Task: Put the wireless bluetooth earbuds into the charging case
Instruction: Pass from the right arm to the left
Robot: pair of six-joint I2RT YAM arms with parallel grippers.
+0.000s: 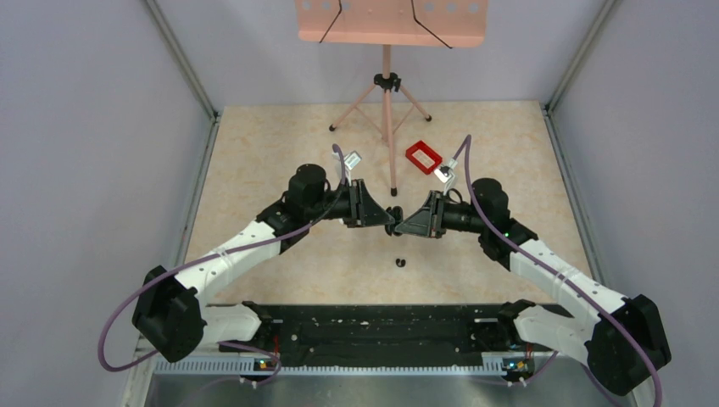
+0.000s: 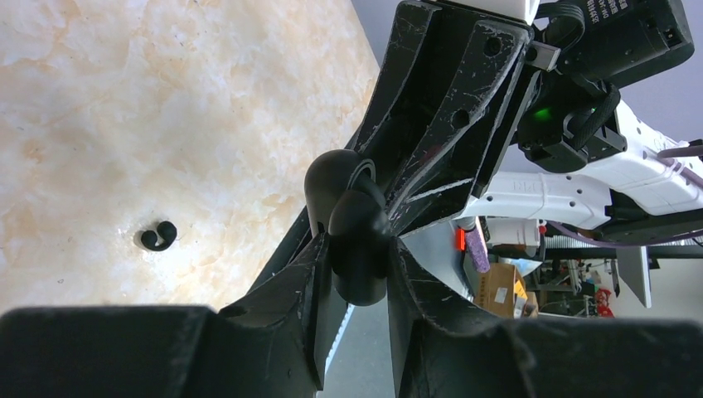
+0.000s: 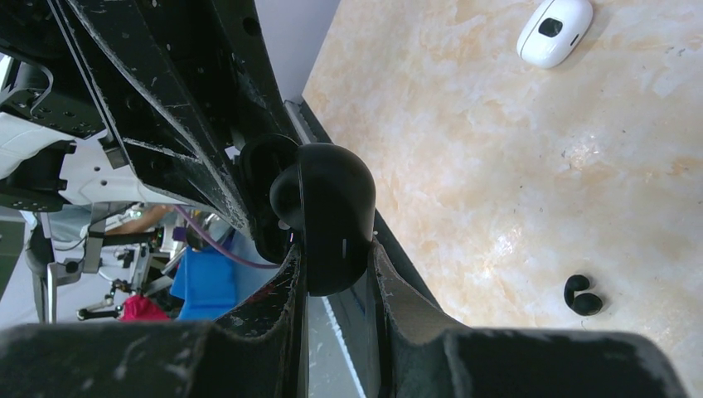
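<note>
The charging case [image 1: 395, 214] is a glossy black pebble held above the table between both grippers. It looks opened. My right gripper [image 3: 334, 265] is shut on the solid half [image 3: 332, 211], which carries a small light mark. The hollow half [image 3: 264, 192] faces the right arm's fingers. My left gripper [image 2: 358, 265] is shut on a black rounded half [image 2: 358, 249], and beyond it a ringed shell [image 2: 333, 178] shows at the right arm's fingertips. In the top view the left gripper [image 1: 387, 222] and right gripper [image 1: 405, 222] meet tip to tip. One earbud [image 1: 400, 261] [image 2: 157, 237] [image 3: 583, 295] lies loose on the table below them.
A red rectangular frame [image 1: 422, 157] lies behind the right arm. A pink tripod stand [image 1: 387, 110] holds a pink board at the back centre. A small white rounded object [image 3: 554, 29] rests on the marbled table [image 1: 254, 153]. Grey walls close in both sides.
</note>
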